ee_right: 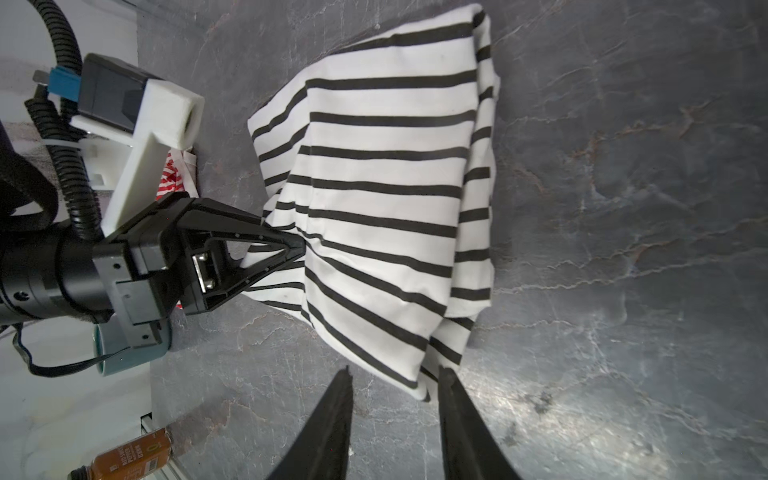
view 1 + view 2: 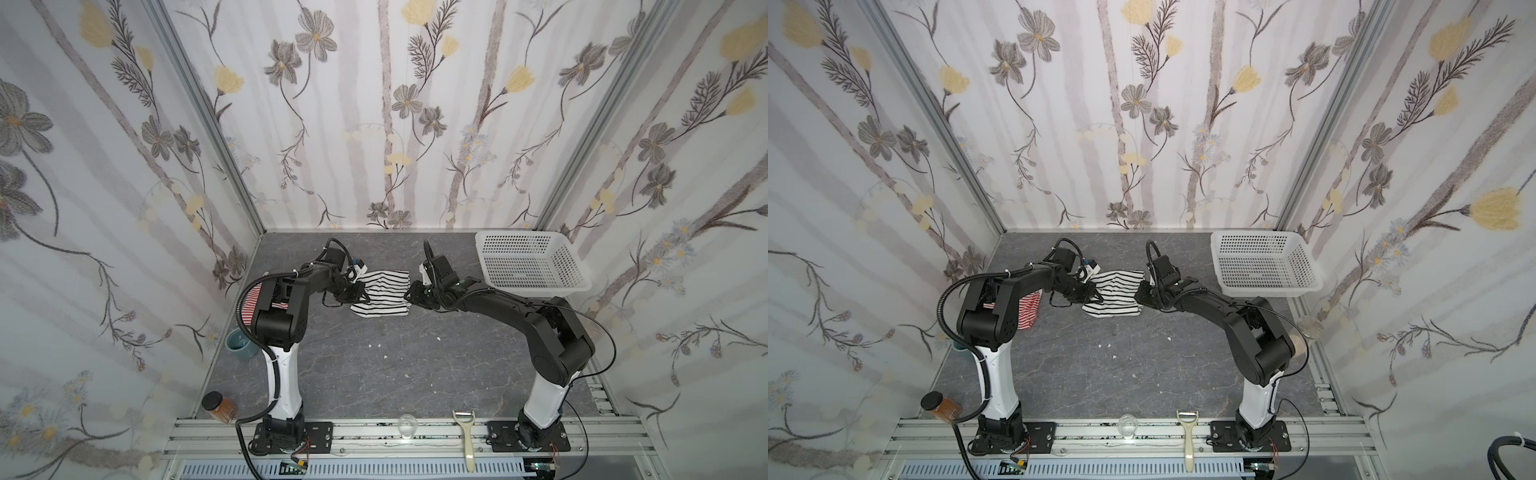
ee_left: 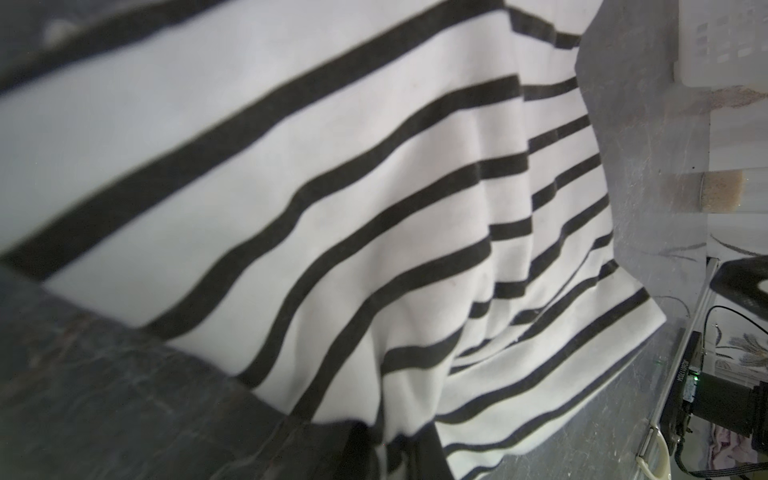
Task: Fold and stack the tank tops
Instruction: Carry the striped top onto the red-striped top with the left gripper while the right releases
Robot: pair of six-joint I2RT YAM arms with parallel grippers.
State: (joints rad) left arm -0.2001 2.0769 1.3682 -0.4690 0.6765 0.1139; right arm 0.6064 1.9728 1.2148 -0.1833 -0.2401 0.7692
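2 grippers meet at the black-striped top (image 2: pixel 384 293).
The red-and-white top (image 2: pixel 1029 309) lies at 9 o'clock on the table (image 2: pixel 374 374), half hidden by the left arm (image 2: pixel 282 307), with a blue cup (image 2: pixel 242 343) at 8 o'clock and a brown jar (image 2: pixel 219 407) at 7. The left gripper (image 1: pixel 297 245) pinches tight on the black-striped top, which lies toward 12 o'clock from the table's middle. The right gripper (image 1: pixel 395 376), jaws apart, sits at that top's 3 o'clock corner. A white basket (image 2: pixel 532 262) stands at 2 o'clock, a peeler (image 2: pixel 464 440) at 5.
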